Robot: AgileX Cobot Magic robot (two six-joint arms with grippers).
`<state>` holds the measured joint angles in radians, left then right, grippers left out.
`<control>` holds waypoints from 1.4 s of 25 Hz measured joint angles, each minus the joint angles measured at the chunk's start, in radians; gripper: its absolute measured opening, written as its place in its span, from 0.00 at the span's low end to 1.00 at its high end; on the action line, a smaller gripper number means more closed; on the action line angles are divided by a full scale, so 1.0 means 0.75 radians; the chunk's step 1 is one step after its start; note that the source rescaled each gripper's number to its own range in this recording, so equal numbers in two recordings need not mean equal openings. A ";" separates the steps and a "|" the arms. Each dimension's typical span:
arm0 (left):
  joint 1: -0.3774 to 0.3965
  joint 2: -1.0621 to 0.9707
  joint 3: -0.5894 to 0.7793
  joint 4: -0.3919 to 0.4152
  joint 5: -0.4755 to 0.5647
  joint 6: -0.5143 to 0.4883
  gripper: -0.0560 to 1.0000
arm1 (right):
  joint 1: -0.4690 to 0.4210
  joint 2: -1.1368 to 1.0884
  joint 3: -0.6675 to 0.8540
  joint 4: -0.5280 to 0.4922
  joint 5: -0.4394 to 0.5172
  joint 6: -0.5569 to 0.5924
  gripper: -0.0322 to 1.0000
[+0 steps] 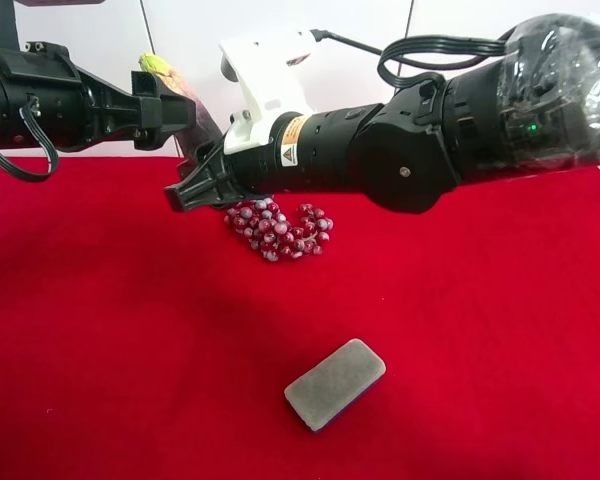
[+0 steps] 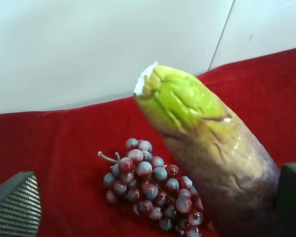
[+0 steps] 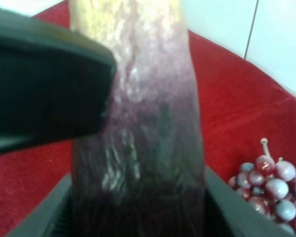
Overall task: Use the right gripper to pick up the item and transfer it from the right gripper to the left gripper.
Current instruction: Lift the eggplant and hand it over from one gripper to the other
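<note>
The eggplant (image 1: 193, 100), dark purple with a yellow-green stem end, is held up in the air at the back left. My right gripper (image 1: 202, 160), on the arm with the white wrist block, is shut on its purple lower end (image 3: 138, 163). My left gripper (image 1: 172, 108), on the all-black arm with the looping cable, is open around the upper part. In the left wrist view the eggplant (image 2: 207, 133) lies against one finger (image 2: 292, 197), and the other finger (image 2: 15, 207) stands well apart. A left finger (image 3: 44, 84) shows in front of the eggplant in the right wrist view.
A bunch of red-purple grapes (image 1: 278, 230) lies on the red cloth (image 1: 100, 330) just below both grippers; it also shows in the right wrist view (image 3: 276, 192) and the left wrist view (image 2: 148, 182). A flat grey block (image 1: 335, 383) lies nearer the front. A white wall stands behind.
</note>
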<state>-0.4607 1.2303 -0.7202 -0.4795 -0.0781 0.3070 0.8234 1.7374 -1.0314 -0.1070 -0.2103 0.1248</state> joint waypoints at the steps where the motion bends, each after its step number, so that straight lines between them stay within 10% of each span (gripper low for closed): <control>1: -0.002 0.000 0.000 0.000 0.000 -0.003 0.92 | 0.006 0.000 0.000 0.003 0.000 0.006 0.04; 20: -0.154 0.028 0.000 -0.001 -0.133 -0.043 0.65 | 0.054 -0.001 0.000 -0.039 -0.007 0.052 0.04; 27: -0.158 0.028 0.000 -0.011 -0.189 -0.048 0.13 | 0.054 -0.002 0.000 -0.037 -0.006 0.066 0.03; 35: -0.159 0.028 0.000 -0.014 -0.190 -0.046 0.13 | 0.054 -0.002 0.000 -0.037 -0.006 0.070 0.03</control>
<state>-0.5802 1.2514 -0.7202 -0.4898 -0.2204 0.2723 0.8640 1.7358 -1.0314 -0.1351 -0.2150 0.1777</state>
